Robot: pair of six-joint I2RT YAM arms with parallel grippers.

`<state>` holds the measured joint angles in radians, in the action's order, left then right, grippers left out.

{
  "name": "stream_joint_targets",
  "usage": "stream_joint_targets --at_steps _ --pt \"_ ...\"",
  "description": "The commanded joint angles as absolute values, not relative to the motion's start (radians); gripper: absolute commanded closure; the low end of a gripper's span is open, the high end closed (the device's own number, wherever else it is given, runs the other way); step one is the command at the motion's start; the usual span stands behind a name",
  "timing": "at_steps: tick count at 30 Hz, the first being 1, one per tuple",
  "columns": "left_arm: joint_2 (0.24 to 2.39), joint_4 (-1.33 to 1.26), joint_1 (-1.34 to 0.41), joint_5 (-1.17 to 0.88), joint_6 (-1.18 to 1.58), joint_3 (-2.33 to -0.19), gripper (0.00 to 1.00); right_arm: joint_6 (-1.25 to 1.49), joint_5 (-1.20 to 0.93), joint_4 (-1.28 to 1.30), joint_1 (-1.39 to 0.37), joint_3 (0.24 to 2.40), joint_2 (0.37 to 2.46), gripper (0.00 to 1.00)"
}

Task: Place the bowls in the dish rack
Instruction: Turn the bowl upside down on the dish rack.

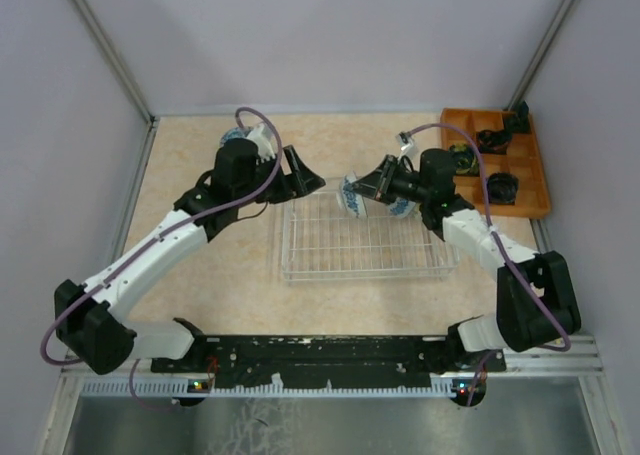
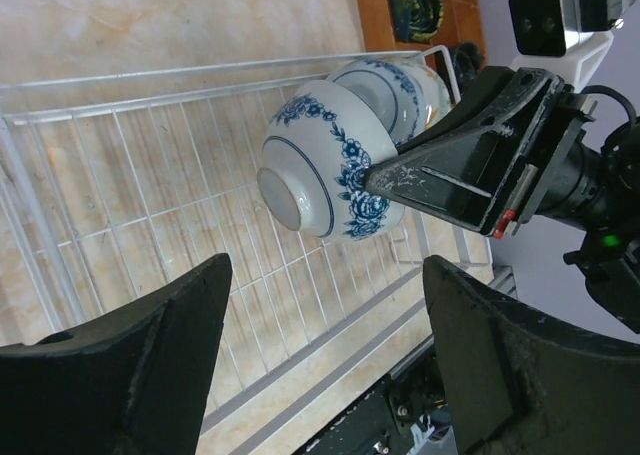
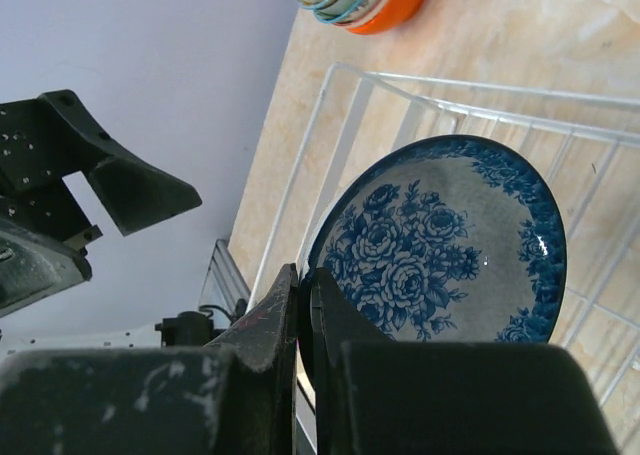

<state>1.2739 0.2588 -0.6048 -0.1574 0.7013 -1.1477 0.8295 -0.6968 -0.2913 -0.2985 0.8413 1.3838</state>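
We see the right fingers (image 3: 290, 320) pinching a blue bowl (image 2: 325, 160) by its rim, tipped sideways over the rack (image 1: 365, 265); the left fingers (image 1: 303, 173) are spread wide, arm stretched toward it.

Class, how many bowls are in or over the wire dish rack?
2. A flowered bowl, pinched at its rim by the right gripper, hangs over the dish rack; a second bowl stands behind it in the rack's corner. More may be hidden behind.
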Motion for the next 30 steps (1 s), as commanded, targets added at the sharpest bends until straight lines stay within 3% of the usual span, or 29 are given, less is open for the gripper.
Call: stream_joint_targets --at_steps 1,9,30 --pt "1.324 0.208 -0.645 -0.085 0.685 -1.186 0.18 0.859 -0.674 -0.425 -0.290 0.830 1.352 1.00" --pt "1.405 0.194 -0.666 -0.046 0.682 -1.170 0.37 0.843 -0.616 -0.439 -0.290 0.797 1.388 1.00" --pt "1.575 0.178 -0.702 -0.037 0.685 -1.200 0.46 0.866 -0.540 -0.523 -0.290 0.740 1.439 1.00"
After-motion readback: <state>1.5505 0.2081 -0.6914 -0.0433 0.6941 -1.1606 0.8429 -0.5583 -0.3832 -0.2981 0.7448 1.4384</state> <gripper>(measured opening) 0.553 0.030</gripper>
